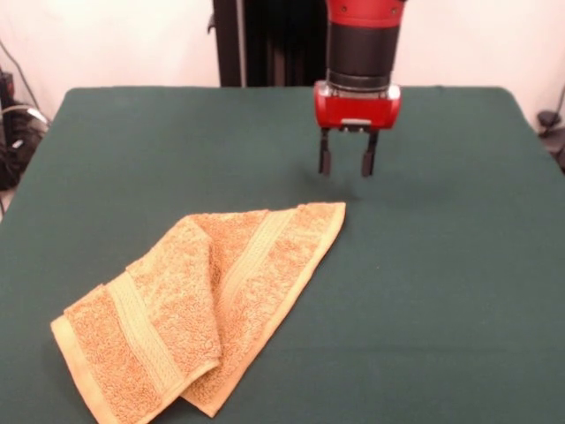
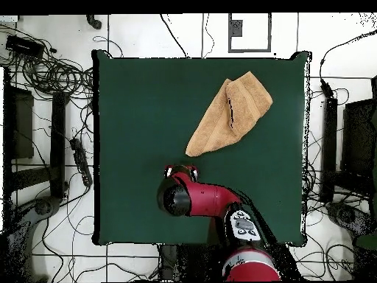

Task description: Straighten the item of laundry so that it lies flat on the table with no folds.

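The tan-orange towel [image 1: 207,305] lies folded over itself on the dark green table [image 1: 441,265], at the near left in the front view. One part overlaps another, with woven bands showing on both layers. In the overhead view the towel [image 2: 230,114] lies toward the upper right of the table [image 2: 132,133]. No white tag shows. My gripper [image 1: 346,164] hangs above the table, beyond the towel's far corner and apart from it. Its two fingers are spread and hold nothing. From overhead the gripper [image 2: 181,172] is just below the towel's lower tip.
The black pedestal [image 1: 269,42] stands behind the table's far edge. Cables and stands [image 2: 51,147] lie on the floor around the table.
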Robot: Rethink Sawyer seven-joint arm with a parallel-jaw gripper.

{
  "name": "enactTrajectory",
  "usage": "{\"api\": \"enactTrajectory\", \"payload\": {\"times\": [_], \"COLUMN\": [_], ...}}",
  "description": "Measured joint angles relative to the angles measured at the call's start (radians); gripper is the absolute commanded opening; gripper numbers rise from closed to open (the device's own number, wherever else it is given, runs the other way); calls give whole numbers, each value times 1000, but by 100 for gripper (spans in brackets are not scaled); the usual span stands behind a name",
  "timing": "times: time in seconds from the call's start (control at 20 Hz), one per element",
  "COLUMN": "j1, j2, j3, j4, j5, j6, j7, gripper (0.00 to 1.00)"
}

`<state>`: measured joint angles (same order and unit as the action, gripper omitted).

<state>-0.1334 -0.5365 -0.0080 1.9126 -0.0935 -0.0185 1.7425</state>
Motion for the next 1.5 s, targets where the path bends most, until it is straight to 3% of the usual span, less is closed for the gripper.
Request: {"api": "enactTrajectory", "payload": {"times": [0.45,1.5], "j1": [-5,-78], "j2": [-42,118], "j3": [0,44], "j4": [-8,-153], "j5": [7,7], "j6": [76,81], "j7": [0,0], "gripper": [100,100]}}
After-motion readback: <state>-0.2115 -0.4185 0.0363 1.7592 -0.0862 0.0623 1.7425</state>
